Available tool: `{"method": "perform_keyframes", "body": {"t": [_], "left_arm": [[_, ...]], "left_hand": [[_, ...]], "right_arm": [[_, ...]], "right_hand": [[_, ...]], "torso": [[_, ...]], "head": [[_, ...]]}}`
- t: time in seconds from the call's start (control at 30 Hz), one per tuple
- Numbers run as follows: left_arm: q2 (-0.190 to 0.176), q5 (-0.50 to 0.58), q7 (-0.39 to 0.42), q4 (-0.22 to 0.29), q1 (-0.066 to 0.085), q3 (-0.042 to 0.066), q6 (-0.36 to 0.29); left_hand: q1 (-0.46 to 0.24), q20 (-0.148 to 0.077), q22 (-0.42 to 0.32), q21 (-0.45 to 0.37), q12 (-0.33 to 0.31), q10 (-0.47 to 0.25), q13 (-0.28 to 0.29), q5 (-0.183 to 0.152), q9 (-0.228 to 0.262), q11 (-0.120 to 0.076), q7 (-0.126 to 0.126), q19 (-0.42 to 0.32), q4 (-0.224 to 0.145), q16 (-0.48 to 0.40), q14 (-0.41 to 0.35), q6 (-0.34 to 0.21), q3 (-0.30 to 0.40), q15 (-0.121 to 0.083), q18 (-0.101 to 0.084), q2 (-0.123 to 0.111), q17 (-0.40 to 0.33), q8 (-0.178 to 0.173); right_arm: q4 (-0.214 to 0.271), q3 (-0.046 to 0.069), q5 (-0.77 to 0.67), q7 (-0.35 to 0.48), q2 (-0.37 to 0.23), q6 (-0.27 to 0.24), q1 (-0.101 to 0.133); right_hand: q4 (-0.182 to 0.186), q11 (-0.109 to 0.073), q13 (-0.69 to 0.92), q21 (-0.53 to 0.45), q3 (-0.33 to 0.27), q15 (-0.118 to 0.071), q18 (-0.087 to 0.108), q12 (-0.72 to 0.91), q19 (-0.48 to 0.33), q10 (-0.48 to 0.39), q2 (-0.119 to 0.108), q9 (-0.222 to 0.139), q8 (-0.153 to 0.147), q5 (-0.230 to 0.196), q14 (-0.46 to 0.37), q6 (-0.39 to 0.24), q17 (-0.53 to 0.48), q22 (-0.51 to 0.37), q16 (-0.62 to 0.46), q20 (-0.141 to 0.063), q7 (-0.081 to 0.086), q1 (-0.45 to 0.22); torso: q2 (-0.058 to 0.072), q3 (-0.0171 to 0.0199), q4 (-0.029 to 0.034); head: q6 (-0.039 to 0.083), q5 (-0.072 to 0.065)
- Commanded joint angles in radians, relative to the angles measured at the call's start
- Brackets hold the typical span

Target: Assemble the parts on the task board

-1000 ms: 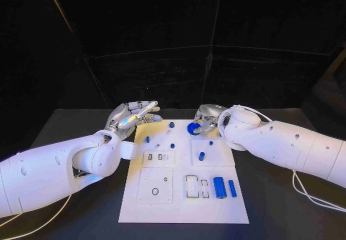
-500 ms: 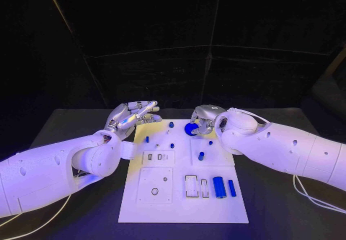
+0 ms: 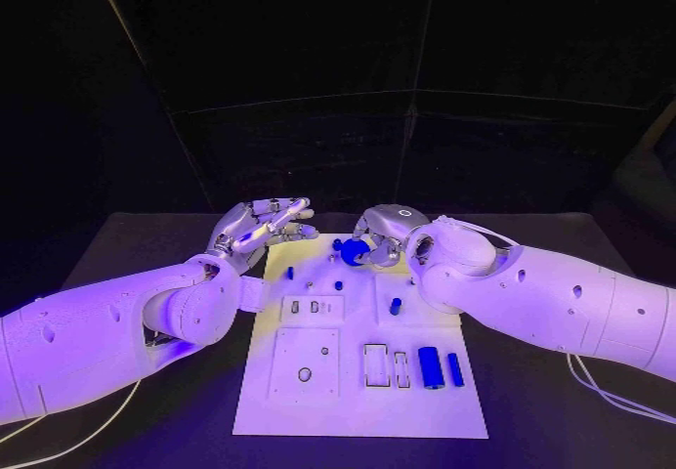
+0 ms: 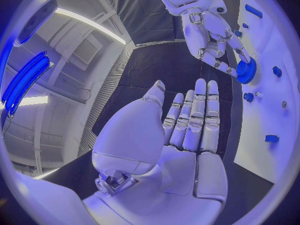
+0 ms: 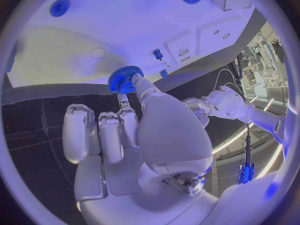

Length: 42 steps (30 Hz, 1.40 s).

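On the near end of the white task board [image 3: 359,410], two blue cylinders [image 3: 431,366] lie side by side to the right of a pair of rectangular slots [image 3: 375,363]; a square panel with an oval hole [image 3: 305,373] sits to their left. Toward the middle of the board, a short blue part [image 3: 396,306] lies on a raised square, and smaller blue pegs [image 3: 289,273] stand nearer the far edge. At the far end, the right hand [image 3: 378,234] hangs over the board's far edge, pinching a blue toothed gear [image 5: 125,79] at its fingertips; in the right wrist view the gear sits between the tip of the thumb [image 5: 144,91] and a neighbouring finger, while the remaining fingers [image 5: 78,130] stay curled in and clear of it; whether the gear touches the board cannot be told. Just off the board's far left corner, above the black table [image 3: 127,254], the left hand [image 3: 259,232] is raised and empty, palm showing, its fingers [image 4: 197,115] extended and lying nearly side by side, well apart from the gear.
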Motion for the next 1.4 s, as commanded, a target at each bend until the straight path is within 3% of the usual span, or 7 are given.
{"method": "perform_keyframes", "body": {"t": [0.03, 0.43, 0.77, 1.03, 1.1, 1.2, 1.4], "left_arm": [[0.002, -0.001, 0.004, 0.0, 0.001, 0.001, 0.012], [0.009, -0.001, 0.003, -0.002, 0.001, 0.001, 0.011], [0.011, -0.001, 0.003, -0.004, 0.001, 0.001, 0.01], [0.013, -0.001, 0.003, -0.005, 0.002, 0.001, 0.009], [0.013, -0.001, 0.003, -0.005, 0.002, 0.001, 0.009], [0.014, -0.001, 0.002, -0.005, 0.002, 0.001, 0.009], [0.014, -0.001, 0.001, -0.005, 0.002, 0.001, 0.01]], "left_hand": [[0.006, 0.0, -0.001, -0.007, -0.004, -0.003, -0.001, -0.001, -0.001, 0.001, 0.022, 0.005, -0.007, -0.005, 0.004, -0.005, -0.001, 0.004, 0.013, 0.006, 0.001, -0.007], [0.006, 0.0, -0.002, -0.007, -0.004, -0.004, -0.001, -0.001, -0.001, 0.001, 0.022, 0.005, -0.008, -0.006, 0.004, -0.005, -0.001, 0.004, 0.013, 0.006, 0.002, -0.007], [0.006, 0.0, -0.002, -0.007, -0.004, -0.004, -0.001, -0.001, -0.001, 0.001, 0.022, 0.005, -0.009, -0.007, 0.004, -0.005, -0.001, 0.004, 0.013, 0.006, 0.002, -0.007], [0.005, 0.0, -0.003, -0.009, -0.005, -0.004, -0.001, -0.001, -0.001, 0.001, 0.022, 0.004, -0.01, -0.009, 0.001, -0.005, -0.002, 0.005, 0.013, 0.006, 0.002, -0.008], [0.005, 0.0, -0.003, -0.009, -0.005, -0.004, -0.001, -0.001, -0.001, 0.001, 0.022, 0.004, -0.01, -0.009, 0.001, -0.005, -0.002, 0.005, 0.013, 0.006, 0.002, -0.008], [0.005, 0.0, -0.003, -0.009, -0.005, -0.004, -0.001, -0.001, -0.001, 0.001, 0.022, 0.004, -0.01, -0.009, 0.001, -0.005, -0.002, 0.005, 0.013, 0.006, 0.002, -0.008], [0.005, 0.0, -0.003, -0.009, -0.005, -0.004, -0.001, -0.001, -0.001, 0.001, 0.022, 0.004, -0.01, -0.009, 0.001, -0.005, -0.002, 0.005, 0.013, 0.006, 0.002, -0.008]], "right_arm": [[-0.008, 0.001, -0.027, -0.011, 0.02, -0.029, 0.002], [-0.08, -0.009, -0.02, -0.003, 0.106, -0.005, -0.001], [-0.122, -0.013, -0.008, -0.002, 0.138, 0.019, -0.007], [-0.137, -0.026, -0.004, 0.002, 0.148, 0.021, -0.01], [-0.141, -0.027, -0.002, 0.004, 0.149, 0.023, -0.01], [-0.146, -0.028, 0.002, -0.001, 0.152, 0.033, -0.01], [-0.153, -0.029, 0.011, -0.017, 0.155, 0.035, -0.011]], "right_hand": [[0.001, -0.004, 0.098, 0.004, 0.008, -0.009, -0.009, 0.006, 0.002, 0.002, 0.0, 0.002, 0.005, 0.004, 0.096, 0.031, 0.219, 0.003, 0.003, -0.005, -0.022, -0.008], [0.002, -0.005, 0.097, 0.003, 0.011, -0.009, -0.009, 0.005, 0.001, 0.001, 0.0, 0.001, 0.003, 0.005, 0.096, 0.029, 0.217, 0.003, 0.002, -0.005, -0.022, -0.011], [0.001, -0.004, 0.096, 0.003, 0.013, -0.009, -0.009, 0.003, 0.002, 0.001, -0.003, -0.001, 0.0, 0.005, 0.096, 0.027, 0.216, 0.003, 0.002, -0.005, -0.021, -0.013], [0.001, -0.002, 0.091, 0.003, 0.017, -0.008, -0.009, -0.002, 0.002, -0.003, -0.01, -0.005, -0.008, 0.003, 0.096, 0.017, 0.216, 0.003, 0.002, -0.005, -0.017, -0.022], [0.005, 0.001, 0.09, 0.003, 0.013, -0.006, -0.009, -0.004, 0.002, -0.005, -0.02, -0.007, -0.014, -0.001, 0.096, 0.01, 0.216, 0.003, 0.001, -0.004, -0.014, -0.035], [0.016, 0.007, 0.082, 0.002, -0.002, -0.001, -0.009, -0.011, 0.001, -0.011, -0.04, -0.01, -0.027, -0.013, 0.095, -0.008, 0.214, 0.002, 0.001, 0.0, -0.008, -0.062], [0.034, 0.019, 0.068, 0.003, -0.027, 0.009, -0.009, -0.027, 0.002, -0.024, -0.051, -0.013, -0.065, -0.092, 0.096, -0.065, 0.217, 0.004, 0.002, 0.009, 0.004, -0.091]], "torso": [[0.001, -0.0004, 0.0007], [0.001, -0.0001, -0.0001], [0.001, 0.0007, -0.0007], [0.001, 0.0009, -0.0014], [0.0, 0.0006, -0.001], [0.001, 0.0007, -0.0014], [0.001, 0.0006, -0.001]], "head": [[-0.001, 0.0], [-0.002, 0.001], [-0.007, 0.003], [-0.009, 0.005], [-0.009, 0.005], [-0.01, 0.005], [-0.009, 0.004]]}}
